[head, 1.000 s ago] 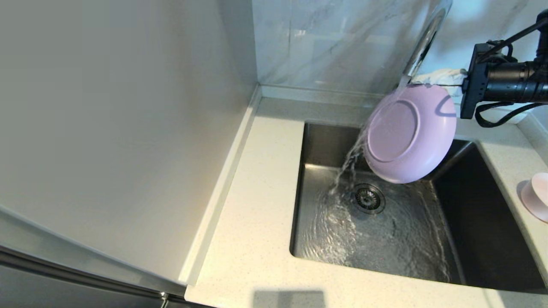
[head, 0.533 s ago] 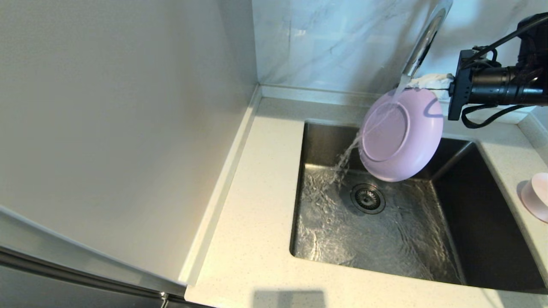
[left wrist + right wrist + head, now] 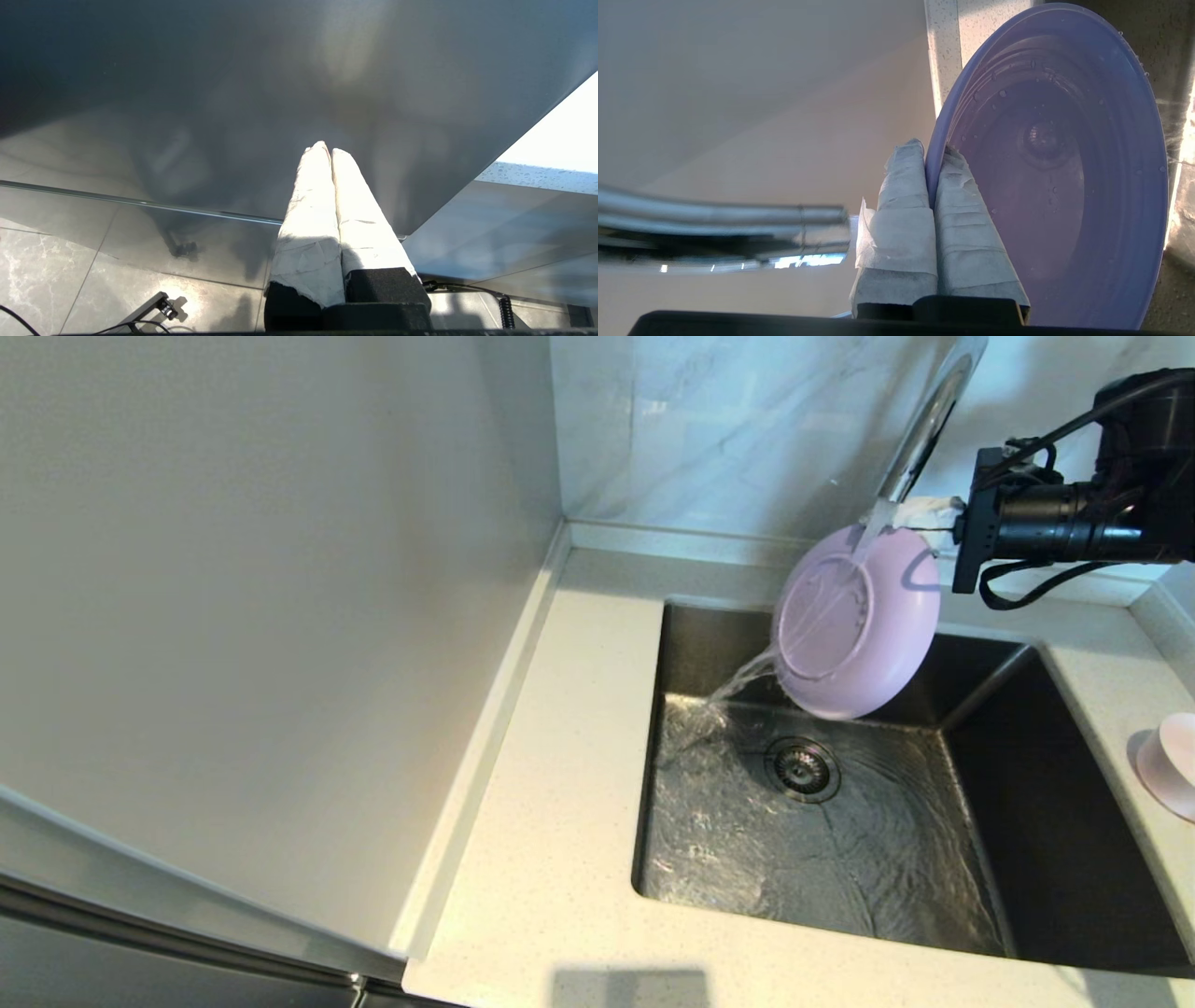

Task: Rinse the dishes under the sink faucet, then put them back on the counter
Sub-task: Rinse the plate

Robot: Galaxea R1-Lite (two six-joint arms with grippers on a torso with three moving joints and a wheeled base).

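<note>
Now my right fingers (image 3: 930, 186) clamp the wide lilac round plate's (image 3: 854, 625) rim at upper right, tilted under the chrome faucet's (image 3: 924, 425) stream above the steel sink (image 3: 1027, 859); my left fingers (image 3: 330, 154) rest together.

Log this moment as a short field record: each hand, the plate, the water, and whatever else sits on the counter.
right hand: shut on the rim of the lilac plate, holding it on edge over the sink
left hand: shut, empty, parked away from the sink
water: running from the faucet onto the plate's underside, then spilling into the basin
counter: small pink dish at its right
drain strainer: uncovered
</note>
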